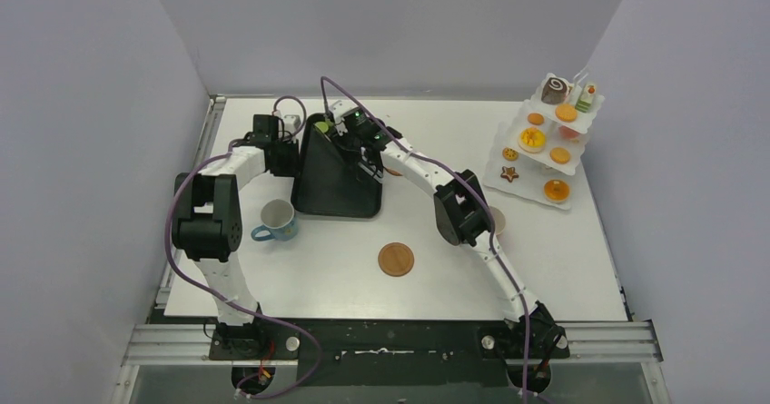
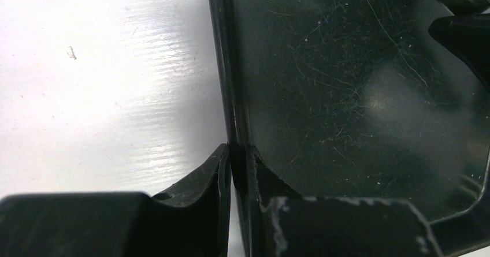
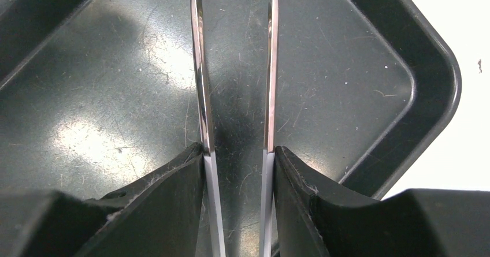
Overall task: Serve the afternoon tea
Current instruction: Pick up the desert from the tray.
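The black tray [image 1: 336, 186] sits at the back left of the table and looks tilted. My left gripper [image 1: 292, 157] is shut on its left rim [image 2: 234, 124], one finger on each side. My right gripper [image 1: 368, 150] hangs over the tray floor [image 3: 115, 95], shut on the two arms of the metal tongs [image 3: 199, 84]. A green disc [image 1: 320, 126] shows at the tray's far tip; I cannot tell whether the tongs touch it. The blue cup [image 1: 277, 220] stands left of the tray. The pink cup [image 1: 498, 218] is half hidden behind my right arm. The pastries sit on a white tiered stand [image 1: 502, 179] at the right.
A round wooden coaster [image 1: 396, 260] lies in front of the tray. A second coaster [image 1: 393, 172] peeks out under my right arm. Grey walls close in the table on three sides.
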Tool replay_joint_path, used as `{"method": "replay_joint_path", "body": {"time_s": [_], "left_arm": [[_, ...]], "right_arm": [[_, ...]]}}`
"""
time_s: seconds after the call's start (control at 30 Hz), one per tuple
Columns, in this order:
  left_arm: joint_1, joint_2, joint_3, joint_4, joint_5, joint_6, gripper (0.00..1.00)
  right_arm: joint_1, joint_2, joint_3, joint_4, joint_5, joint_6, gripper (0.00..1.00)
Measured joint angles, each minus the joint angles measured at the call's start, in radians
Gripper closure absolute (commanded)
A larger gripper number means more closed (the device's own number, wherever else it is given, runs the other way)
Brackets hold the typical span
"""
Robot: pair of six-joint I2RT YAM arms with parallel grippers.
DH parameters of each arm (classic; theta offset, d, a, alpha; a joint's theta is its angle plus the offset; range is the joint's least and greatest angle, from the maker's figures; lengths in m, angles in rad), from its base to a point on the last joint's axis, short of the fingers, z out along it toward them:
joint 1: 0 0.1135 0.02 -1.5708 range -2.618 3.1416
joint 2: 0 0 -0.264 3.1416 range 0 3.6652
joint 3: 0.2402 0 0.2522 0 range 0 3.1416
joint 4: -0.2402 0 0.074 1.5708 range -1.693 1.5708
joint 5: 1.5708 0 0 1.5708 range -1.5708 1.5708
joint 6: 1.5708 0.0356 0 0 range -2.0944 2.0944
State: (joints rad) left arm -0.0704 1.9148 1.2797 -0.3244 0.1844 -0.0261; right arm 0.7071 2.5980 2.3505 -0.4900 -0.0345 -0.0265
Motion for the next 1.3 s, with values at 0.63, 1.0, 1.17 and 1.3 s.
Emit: {"method": "replay_joint_path", "body": {"time_s": [0.63,1.0,1.17,1.3], "left_arm": [[0.014,0.000,0.026,-0.023,-0.023,-0.048,0.56],[0.024,-0.016,0.109,-0.076,-0.014,-0.090,0.03],[0.026,-0.090,0.147,-0.109,0.003,-0.101,0.03],[0.026,-0.177,0.175,-0.137,0.011,-0.106,0.03]], "right_arm": [[0.002,-0.159,-0.150,-0.019,-0.006,0.006,0.59],[-0.008,-0.424,-0.422,0.003,0.048,0.065,0.59],[-0.015,-0.593,-0.602,0.028,0.073,0.092,0.59],[-0.021,-0.721,-0.726,0.029,0.102,0.104,0.59]]}}
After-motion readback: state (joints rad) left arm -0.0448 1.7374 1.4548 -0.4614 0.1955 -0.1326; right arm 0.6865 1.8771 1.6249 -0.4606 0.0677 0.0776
